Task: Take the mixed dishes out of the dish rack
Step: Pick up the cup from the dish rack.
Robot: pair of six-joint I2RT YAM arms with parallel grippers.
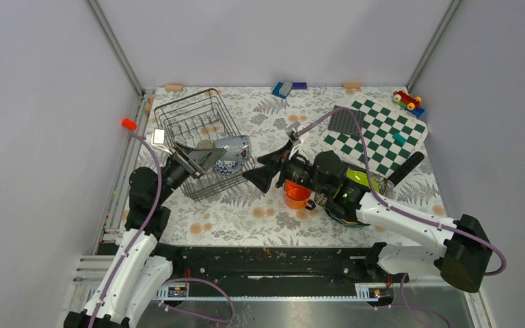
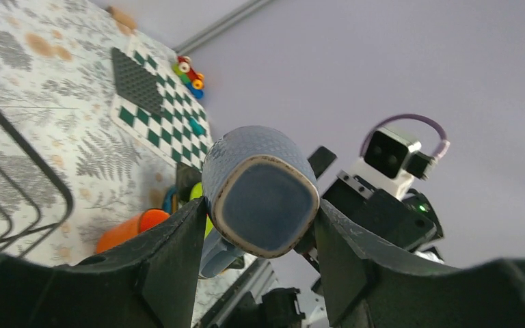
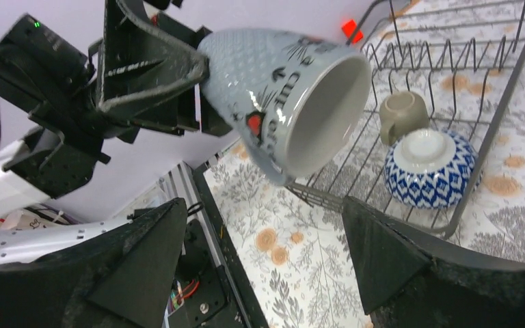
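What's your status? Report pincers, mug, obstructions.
Left pincer shut on grey mug, held sideways over dish rack edge. Right pincer open, facing mug mouth, not touching. Patterned bowl and small cup in rack. Nothing between pincers.

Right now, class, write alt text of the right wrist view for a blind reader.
The left gripper holds a grey mug tilted, mouth toward the camera, at the edge of the dish rack. Inside the rack lie an upturned blue-patterned bowl and a beige cup.

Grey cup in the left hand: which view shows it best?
Right wrist: the grey cup shows its printed side and open mouth. Left wrist shows mostly its base; top external shows it small.
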